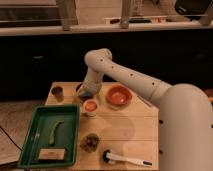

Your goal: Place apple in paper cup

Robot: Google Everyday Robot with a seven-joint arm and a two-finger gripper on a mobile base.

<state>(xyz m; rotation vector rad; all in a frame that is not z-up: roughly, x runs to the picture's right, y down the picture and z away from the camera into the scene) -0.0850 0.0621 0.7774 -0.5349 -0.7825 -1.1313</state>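
Note:
The apple [90, 105], small and red-orange, sits inside the white paper cup [90, 111] near the middle left of the wooden table. My gripper [85, 95] hangs just behind and slightly left of the cup, close above its rim. The white arm comes down to it from the right. The gripper's end is dark and partly hidden against the table.
An orange-red bowl [118, 96] stands right of the cup. A small dark brown cup [57, 92] is at the back left. A green tray [31, 141] with a green item lies front left. A dark bowl [90, 142] and a white-handled brush [126, 159] are at the front.

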